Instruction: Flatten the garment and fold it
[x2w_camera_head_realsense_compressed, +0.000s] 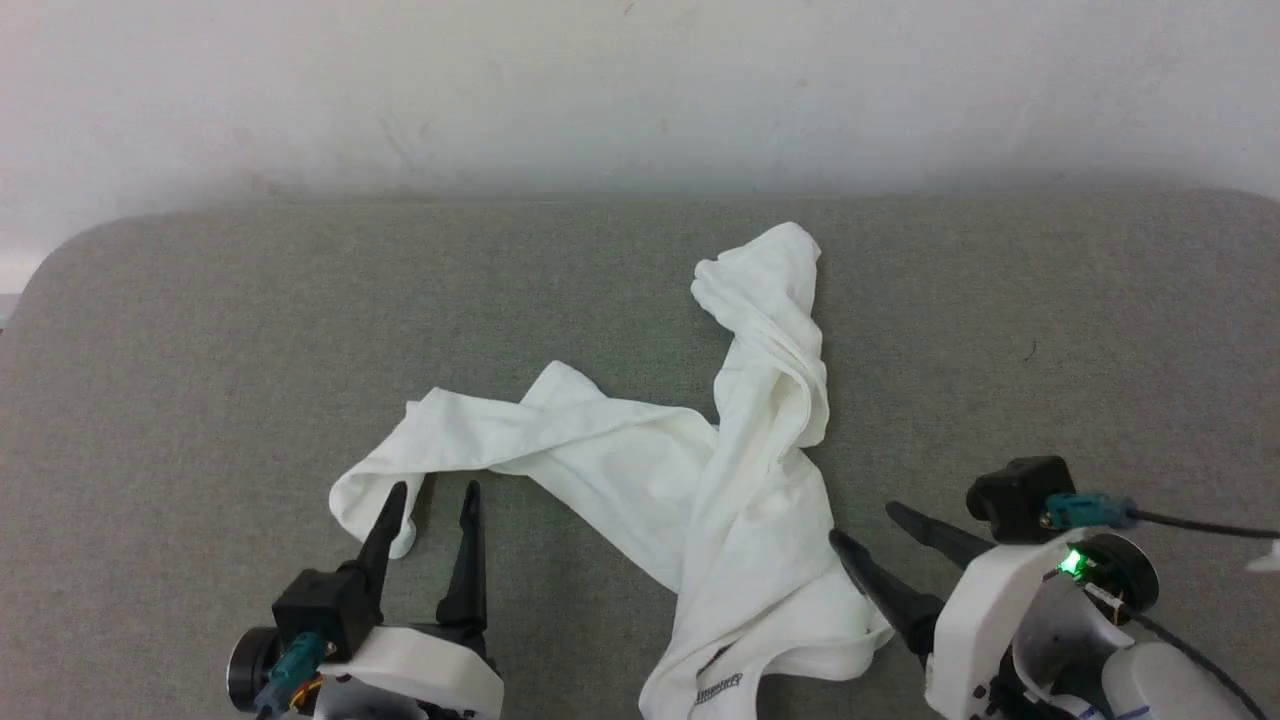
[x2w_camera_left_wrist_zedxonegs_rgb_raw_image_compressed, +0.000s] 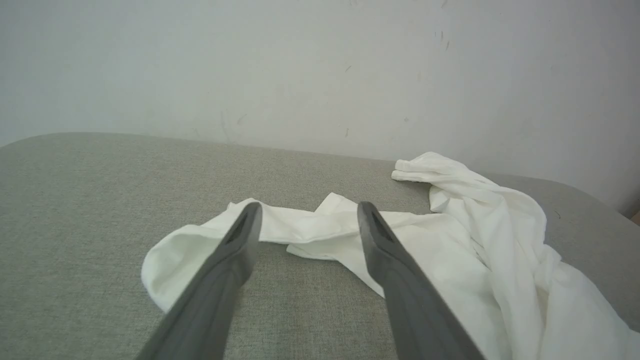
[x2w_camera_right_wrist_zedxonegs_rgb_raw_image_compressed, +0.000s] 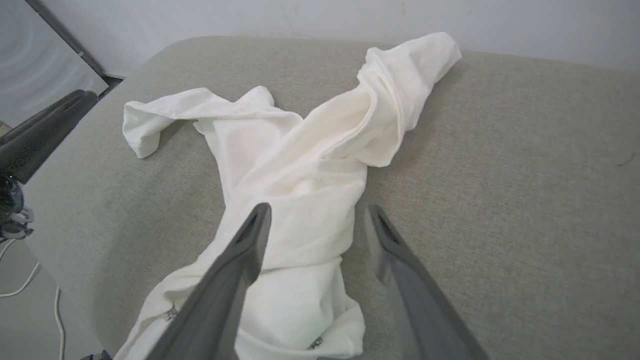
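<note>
You have a grey fabric-covered surface (x2w_camera_head_realsense_compressed: 200, 350) across the head view, and on it the garment (x2w_camera_head_realsense_compressed: 720, 480) lies crumpled at centre, one twisted sleeve running to 1 o'clock, the other trailing to 8 o'clock, the body bunched toward 6 o'clock. Your left gripper (x2w_camera_head_realsense_compressed: 435, 490) sits at 7 o'clock, fingers spread and holding nothing, one tip over that sleeve's end; your right gripper (x2w_camera_head_realsense_compressed: 863, 522) sits at 4 o'clock, fingers likewise apart, just beside the body's edge. A small label (x2w_camera_head_realsense_compressed: 718, 688) shows at 6 o'clock.
</note>
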